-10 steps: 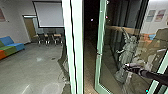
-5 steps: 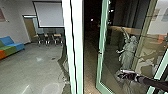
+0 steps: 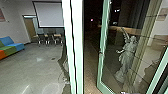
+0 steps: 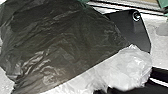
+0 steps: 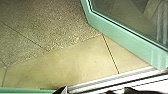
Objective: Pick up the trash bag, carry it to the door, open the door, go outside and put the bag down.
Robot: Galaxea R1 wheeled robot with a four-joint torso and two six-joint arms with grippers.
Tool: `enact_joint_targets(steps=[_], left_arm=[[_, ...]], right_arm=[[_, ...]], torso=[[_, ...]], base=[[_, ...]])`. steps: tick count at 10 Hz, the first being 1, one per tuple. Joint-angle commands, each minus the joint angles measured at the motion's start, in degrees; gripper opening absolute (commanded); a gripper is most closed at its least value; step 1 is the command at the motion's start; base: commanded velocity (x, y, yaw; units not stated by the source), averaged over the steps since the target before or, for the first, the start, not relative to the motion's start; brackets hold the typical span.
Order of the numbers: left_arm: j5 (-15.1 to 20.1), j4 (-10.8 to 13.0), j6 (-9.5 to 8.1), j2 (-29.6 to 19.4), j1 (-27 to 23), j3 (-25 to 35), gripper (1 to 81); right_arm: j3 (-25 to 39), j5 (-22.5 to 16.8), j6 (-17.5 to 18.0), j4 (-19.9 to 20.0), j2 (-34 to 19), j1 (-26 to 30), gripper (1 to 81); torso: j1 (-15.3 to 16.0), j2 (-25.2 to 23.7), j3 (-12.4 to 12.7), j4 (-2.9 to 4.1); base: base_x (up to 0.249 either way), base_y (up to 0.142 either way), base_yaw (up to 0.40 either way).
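The glass door (image 3: pixel 101 57), framed in green, stands open on the right of the head view. At the bottom edge, in front of its glass, a small part of my right gripper (image 3: pixel 123 92) shows. The right wrist view has the green door frame (image 5: pixel 120 37) beside the pale threshold floor. Large in the left wrist view is the trash bag (image 4: pixel 62 42), black and creased with a whitish, translucent part along one side. My left gripper (image 4: pixel 122 90) is shut on the bag, whose folds mostly cover the fingers.
A pale green door post (image 3: pixel 76 50) stands upright near the middle. Left of it are a coloured sofa (image 3: pixel 12 45), chairs and a screen (image 3: pixel 48 15). Behind the door glass stands a statue (image 3: pixel 127 55). Speckled paving (image 5: pixel 50 22) lies beyond the threshold, with darkness outside.
The right arm has dropped almost entirely below the head view's bottom edge. The door has swung slightly, its edge shifting right, and the reflections in its glass have changed.
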Motion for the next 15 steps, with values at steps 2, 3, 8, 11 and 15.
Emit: enact_joint_targets(steps=[2, 3, 8, 11, 15], left_arm=[[2.6, 0.0, 0.69, -0.3, -3.3, -0.5, 1.0], [2.4, 0.0, 0.78, -0.1, -3.4, -0.9, 1.0], [1.0, 0.2, 0.86, 3.0, -4.1, -5.8, 1.0], [0.8, 1.1, 1.03, 4.8, -4.1, -9.6, 1.0], [-0.7, 1.4, 0.95, 5.4, -4.1, -12.4, 1.0]], right_arm=[[13.8, 0.7, 0.2, 2.6, -4.8, -9.0, 81.1], [14.5, 3.7, 0.1, 2.5, -5.0, -12.2, 81.1], [13.0, 12.7, 0.0, 2.4, -1.4, -24.4, 81.1], [7.7, 13.9, -0.1, 1.9, 4.0, -29.0, 81.1], [-6.0, 16.1, -0.1, -0.3, 13.1, -33.2, 81.1]], torso=[[0.0, 0.0, 0.0, 0.00], [0.0, 0.0, 0.0, 0.00], [0.0, 0.0, 0.0, 0.00], [0.0, 0.0, 0.0, 0.00], [0.0, 0.0, 0.1, 0.00]], base=[[0.000, 0.000, 0.000], [0.000, 0.000, 0.000], [0.000, 0.000, 0.000], [0.000, 0.000, 0.000], [0.000, 0.000, 0.000]])
